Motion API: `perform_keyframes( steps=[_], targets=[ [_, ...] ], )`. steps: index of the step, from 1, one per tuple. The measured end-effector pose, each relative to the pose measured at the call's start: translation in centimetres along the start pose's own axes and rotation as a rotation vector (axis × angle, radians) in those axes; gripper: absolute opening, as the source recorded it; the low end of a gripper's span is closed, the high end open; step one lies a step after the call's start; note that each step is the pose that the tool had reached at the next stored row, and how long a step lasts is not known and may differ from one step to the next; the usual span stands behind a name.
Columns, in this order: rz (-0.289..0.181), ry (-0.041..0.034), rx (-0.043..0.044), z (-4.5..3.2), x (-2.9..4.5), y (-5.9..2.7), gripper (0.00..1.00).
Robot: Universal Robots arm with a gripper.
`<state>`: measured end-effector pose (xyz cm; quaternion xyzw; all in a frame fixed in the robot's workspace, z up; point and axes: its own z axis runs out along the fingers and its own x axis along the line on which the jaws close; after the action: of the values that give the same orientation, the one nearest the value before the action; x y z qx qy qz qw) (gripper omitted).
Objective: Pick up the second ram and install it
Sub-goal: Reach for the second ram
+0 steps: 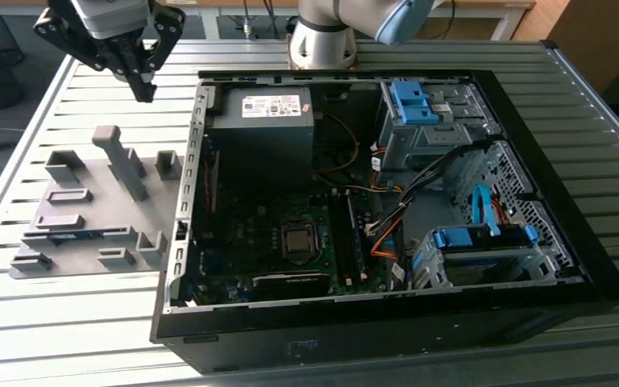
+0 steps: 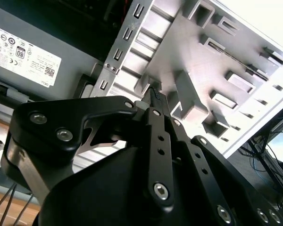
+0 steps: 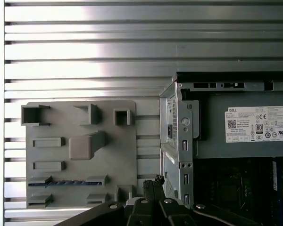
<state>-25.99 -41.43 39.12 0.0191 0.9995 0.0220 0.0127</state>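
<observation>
Jaws shut on nothing above the worktop; the second ram sits in its holder.
The slatted metal worktop (image 1: 94,322) carries an open computer case (image 1: 396,332) and, at the exterior view's left of it, a grey moulded holder (image 1: 94,181). The jaws hang pressed together, pinching nothing, near the holder and the case's corner. The second ram (image 1: 73,235) lies in a holder slot, well apart from them.
</observation>
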Motion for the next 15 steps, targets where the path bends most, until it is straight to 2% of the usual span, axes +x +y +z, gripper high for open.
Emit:
perform_keyframes(
  steps=[3, 15],
  targets=[
    [0.000, 0.0000, 0.0000, -0.01, 0.46, -0.02, 0.11],
    [0.000, 0.0000, 0.0000, -0.02, 0.72, -0.03, 0.11]
  ],
)
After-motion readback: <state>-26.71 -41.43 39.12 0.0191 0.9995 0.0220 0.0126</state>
